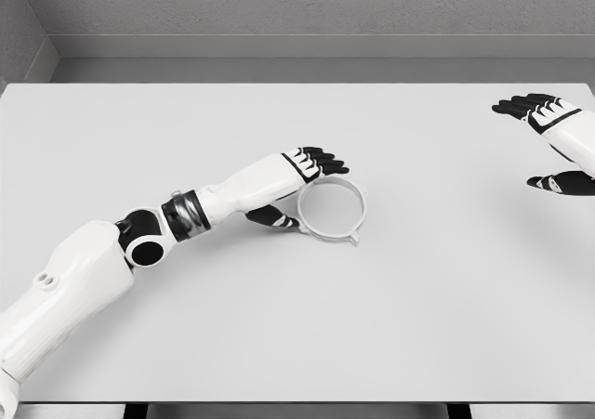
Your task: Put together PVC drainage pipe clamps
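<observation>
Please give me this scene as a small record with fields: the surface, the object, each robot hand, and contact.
surface: plain white rectangular table
object: pale grey ring-shaped plastic pipe clamp, lying flat near the table's middle, small tab toward the near right
left robot hand: white with black fingers, at the clamp's left rim, fingers above it and thumb below
contact: fingers meet the rim; a firm grasp cannot be confirmed
right robot hand: at the far right edge, fingers spread, holding nothing, well apart from the clamp
</observation>
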